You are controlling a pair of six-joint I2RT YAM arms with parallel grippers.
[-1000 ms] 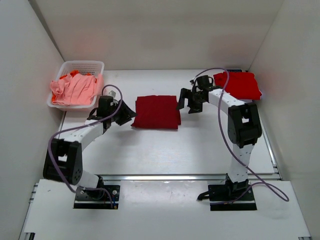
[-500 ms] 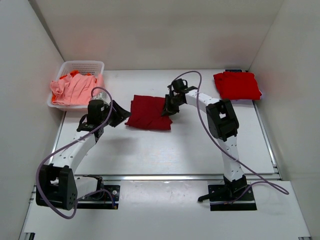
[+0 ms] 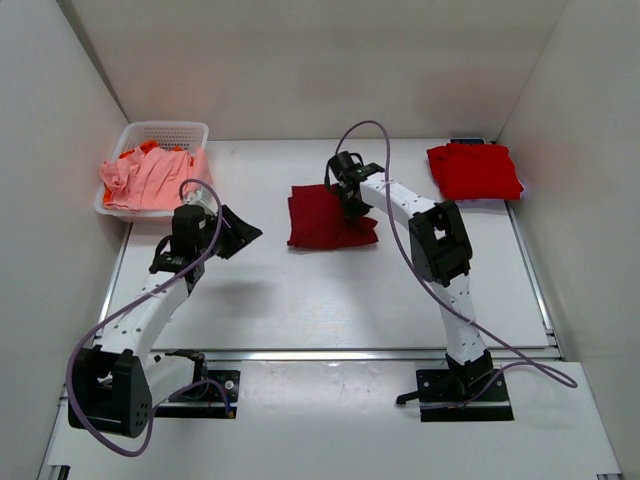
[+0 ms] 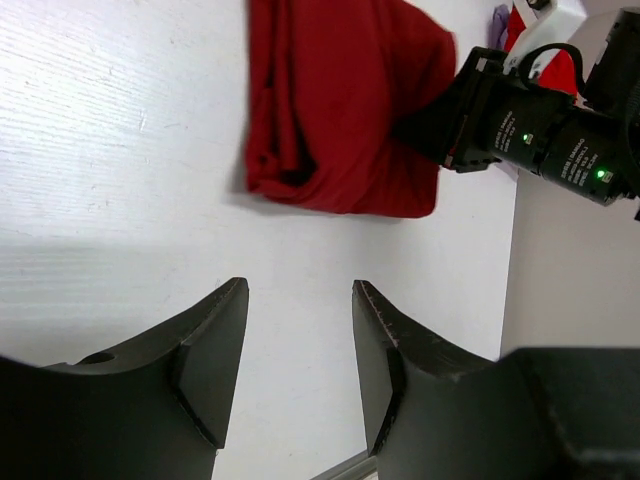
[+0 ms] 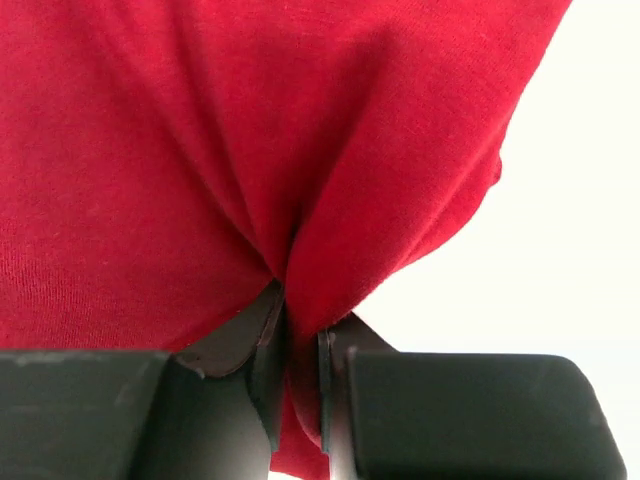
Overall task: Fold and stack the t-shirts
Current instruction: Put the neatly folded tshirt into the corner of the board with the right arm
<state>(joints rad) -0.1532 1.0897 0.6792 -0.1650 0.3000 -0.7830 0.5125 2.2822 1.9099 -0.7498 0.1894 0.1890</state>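
The maroon t-shirt [image 3: 328, 218] is lying in a rumpled, folded bundle near the middle of the tabletop [image 3: 330, 300], and our right tool [image 5: 300, 330] is biting into it right now. Up close through the right wrist view, a ridge of dark red cloth is bunching up between the two black fingers [image 5: 262, 335], which are standing almost together with only the pinched fabric between them. From above, that tool is coming down on the far right part of the bundle, with the right arm reaching in from the right.

Our left tool [image 4: 298, 295] is hovering to the left of the shirt, apart from it, tips pointing toward it. Its jaws are standing wide and are holding nothing; bare white surface is showing between them, and the shirt's crumpled near edge is sitting beyond the tips.

Moving outward, a bright red t-shirt [image 3: 475, 170] is resting folded at the far right corner, well apart from the maroon one. Over at the far left, a white basket [image 3: 165, 130] is sitting by the wall, with a salmon-pink t-shirt [image 3: 150, 178] spilling over its near rim and a bit of orange t-shirt [image 3: 135, 152] peeking out behind.
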